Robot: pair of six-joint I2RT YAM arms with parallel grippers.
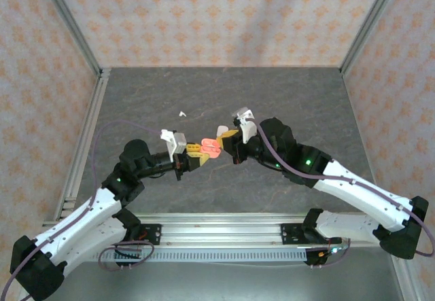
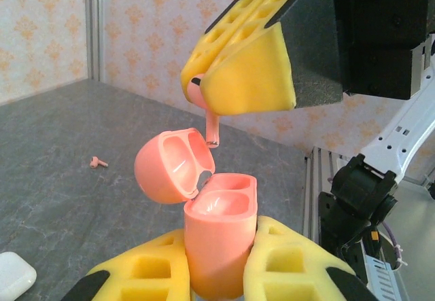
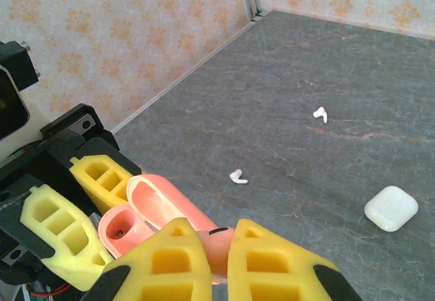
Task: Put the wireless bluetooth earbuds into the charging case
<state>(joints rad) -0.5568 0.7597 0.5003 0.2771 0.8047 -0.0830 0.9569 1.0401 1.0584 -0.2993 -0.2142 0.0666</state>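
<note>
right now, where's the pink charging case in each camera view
Top external: pink charging case near picture centre, between the two grippers' tips.
Left wrist: case bottom centre, upright, lid open to the left.
Right wrist: case lower left, open.
Shared landmark: the left gripper clamped on the case, with the right gripper holding a coral-pink earbud close by it.

Left pincer (image 2: 221,250) holds pink case (image 2: 219,213) beneath pink earbud (image 2: 211,123).
</note>
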